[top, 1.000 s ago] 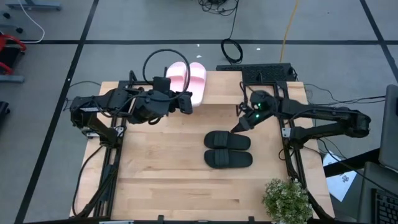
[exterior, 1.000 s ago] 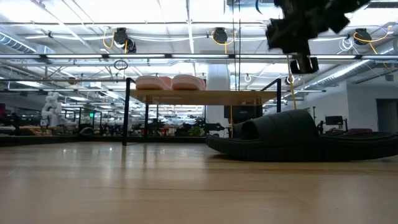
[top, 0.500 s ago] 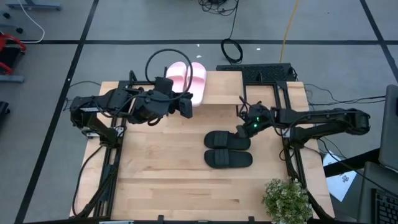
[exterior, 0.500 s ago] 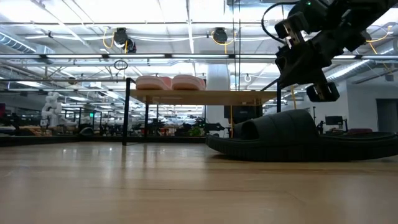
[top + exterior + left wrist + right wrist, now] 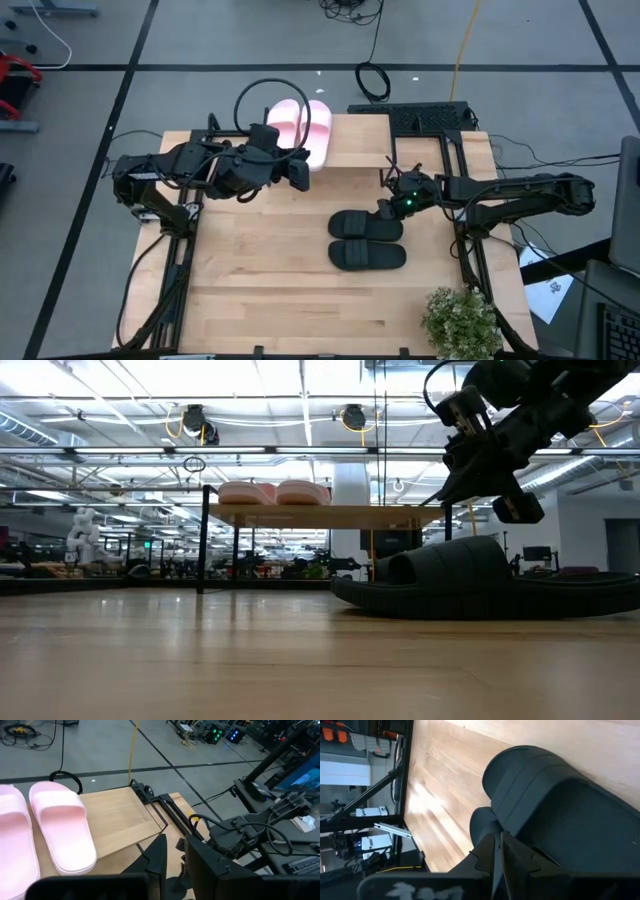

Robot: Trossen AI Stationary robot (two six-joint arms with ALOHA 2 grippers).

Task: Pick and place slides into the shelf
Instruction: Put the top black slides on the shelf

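Two slides point(image 5: 303, 130) lie side by side on the shelf point(image 5: 360, 142) at the table's point(image 5: 260, 280) far edge. The other two slides point(image 5: 366, 240) lie together on the table, nearer and to the right.

The high view looks straight down on the whole table point(image 5: 270, 290) and both arms. The low view sits at tabletop level, facing across to the shelf point(image 5: 325, 515) and the room behind. The left wrist view looks over the shelf; the right wrist view is close on a black slide point(image 5: 560, 815), also in both fixed views.
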